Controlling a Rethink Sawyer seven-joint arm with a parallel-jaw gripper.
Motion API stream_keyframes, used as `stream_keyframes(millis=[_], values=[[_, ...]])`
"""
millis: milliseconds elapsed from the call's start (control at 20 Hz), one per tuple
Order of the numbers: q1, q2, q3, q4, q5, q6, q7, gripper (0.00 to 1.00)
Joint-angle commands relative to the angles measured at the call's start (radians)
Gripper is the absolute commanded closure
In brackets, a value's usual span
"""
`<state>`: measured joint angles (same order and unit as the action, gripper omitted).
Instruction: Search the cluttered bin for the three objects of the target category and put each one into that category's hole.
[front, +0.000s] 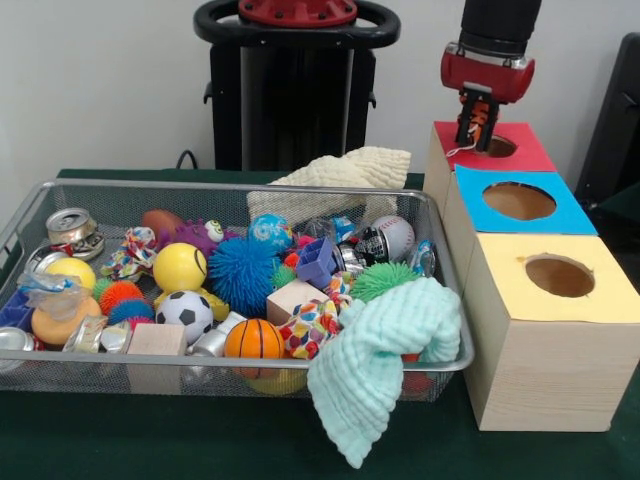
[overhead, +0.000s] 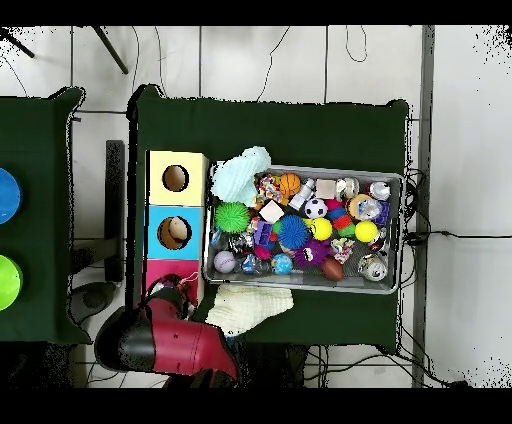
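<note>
The gripper (front: 477, 137) is being held directly above the hole in the red-topped box (front: 525, 150), its tips hanging at the hole's edge; the jaws are closed on something orange with a white string. In the overhead view the gripper (overhead: 172, 291) is being seen over that same red-topped box (overhead: 158, 268), with the red arm (overhead: 185, 340) reaching in from below. Beside it, a blue-topped box (front: 520, 205) and a yellow-topped box (front: 560, 280) are being lined up in a row (each with its own round hole). The wire bin (front: 60, 190) is sitting just beside the boxes, and is being crowded with balls, wooden blocks and crushed cans: a basketball (front: 253, 338), a soccer ball (front: 184, 312), a baseball (front: 393, 236). A mint cloth (front: 385, 360) is being draped over the bin's front corner, and a cream cloth (front: 345, 172) is lying behind its far rim.
</note>
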<state>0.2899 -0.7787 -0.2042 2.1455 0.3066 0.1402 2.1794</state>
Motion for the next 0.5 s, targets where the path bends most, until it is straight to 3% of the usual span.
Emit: stream_keyframes(millis=[50, 500], values=[[-0.008, -0.021, -0.013, -0.103, 0.006, 0.244, 0.134, 1.00], [-0.027, -0.043, -0.042, -0.134, -0.024, 0.300, 0.120, 1.00]])
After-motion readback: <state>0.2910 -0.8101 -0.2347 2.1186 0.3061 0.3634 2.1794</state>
